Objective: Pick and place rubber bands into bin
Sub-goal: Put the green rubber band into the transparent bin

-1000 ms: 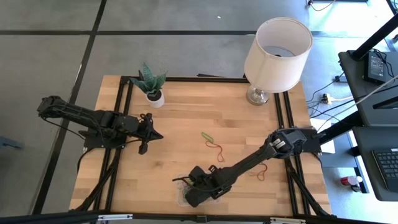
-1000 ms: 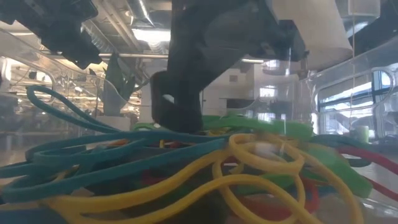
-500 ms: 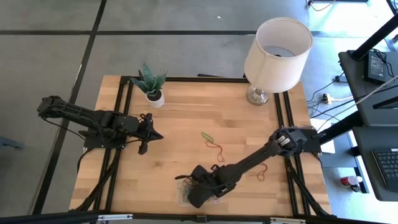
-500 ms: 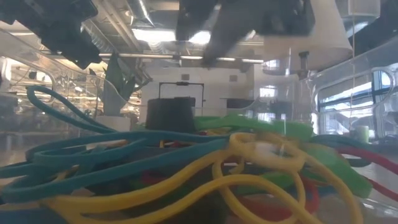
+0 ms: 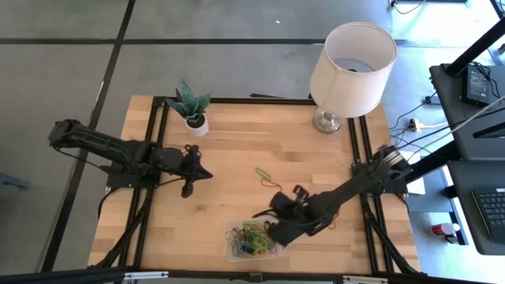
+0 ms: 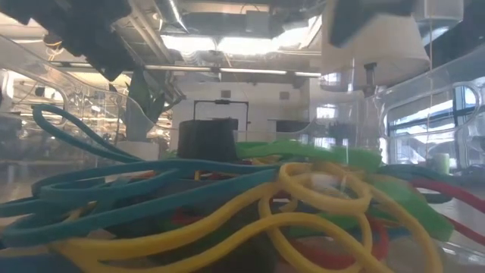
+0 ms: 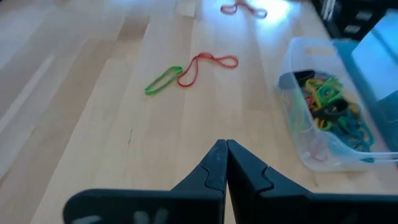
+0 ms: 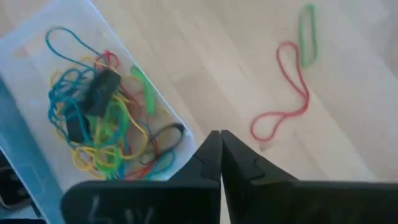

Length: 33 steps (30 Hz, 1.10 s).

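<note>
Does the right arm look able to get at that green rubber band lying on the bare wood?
Probably yes. The right gripper, shut and empty, hangs just beyond the bin, and the green rubber band lies close by on open wood. Only a red band lies beside it; nothing stands between. The gripper would have to open first.

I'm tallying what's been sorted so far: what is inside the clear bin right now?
The bin holds a tangled heap of rubber bands: teal, yellow, green, red and black. Bands at the bottom of the heap are covered, so an exact count isn't possible.
</note>
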{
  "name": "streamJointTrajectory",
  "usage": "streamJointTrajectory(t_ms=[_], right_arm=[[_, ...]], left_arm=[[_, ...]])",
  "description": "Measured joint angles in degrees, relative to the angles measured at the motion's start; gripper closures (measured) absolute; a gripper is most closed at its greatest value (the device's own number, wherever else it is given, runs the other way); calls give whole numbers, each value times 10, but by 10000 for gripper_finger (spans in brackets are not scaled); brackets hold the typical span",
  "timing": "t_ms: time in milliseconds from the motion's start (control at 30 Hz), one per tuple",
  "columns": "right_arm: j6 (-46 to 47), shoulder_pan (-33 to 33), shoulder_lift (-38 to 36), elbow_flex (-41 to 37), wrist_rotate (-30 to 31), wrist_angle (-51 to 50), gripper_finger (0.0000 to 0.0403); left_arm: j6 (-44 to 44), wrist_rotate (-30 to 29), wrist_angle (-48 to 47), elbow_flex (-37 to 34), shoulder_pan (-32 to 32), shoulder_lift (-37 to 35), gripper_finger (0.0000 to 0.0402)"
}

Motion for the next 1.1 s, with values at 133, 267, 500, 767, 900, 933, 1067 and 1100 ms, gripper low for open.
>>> streamJointTrajectory(t_ms=[133, 267, 500, 767, 900, 933, 1067, 1100], right_arm=[[15, 11, -103, -170, -3, 127, 401], [15, 16, -204, -319, -2, 237, 400], [12, 16, -353, -504, -13, 342, 401], [-21, 17, -466, -616, -43, 370, 399], [-44, 17, -498, -638, -45, 377, 399], [-50, 17, -504, -640, -45, 377, 399], [-78, 17, -517, -644, -45, 384, 399], [-85, 17, -517, -644, -45, 386, 399]], left_arm=[[26, -4, 1, 46, 0, 85, 400], [51, -32, -2, 109, 0, 185, 397], [103, -49, -2, 254, 1, 365, 365], [87, -74, -24, 435, 41, 570, 279], [43, -98, -41, 504, 66, 650, 242], [32, -94, -44, 517, 72, 666, 235], [0, -63, -73, 551, 90, 717, 227], [-3, -58, -82, 554, 93, 726, 227]])
